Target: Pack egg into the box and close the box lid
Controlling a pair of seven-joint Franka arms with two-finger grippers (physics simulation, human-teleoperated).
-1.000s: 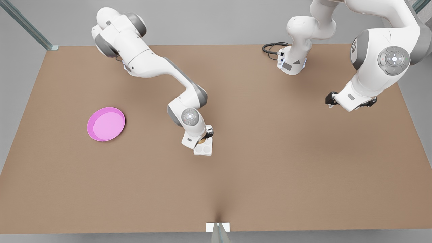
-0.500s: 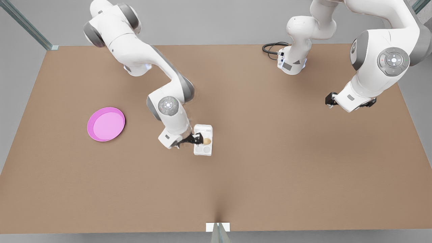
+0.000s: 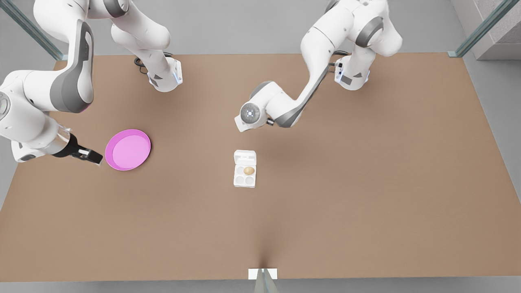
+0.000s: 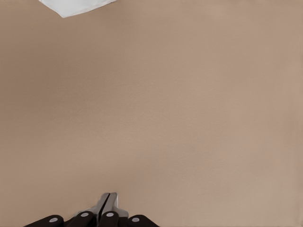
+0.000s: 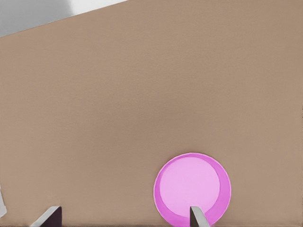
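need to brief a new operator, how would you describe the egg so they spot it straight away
Find the white box near the middle of the brown table, lid open. The egg sits in one of its four round wells, next to the lid. It is the only tan thing there; the other wells are white.

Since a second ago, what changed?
Right gripper left the egg in a well of the box and pulled back, open, beside the pink dish. Left gripper, shut, swung in toward the box. Box, open box lid and dish unmoved.
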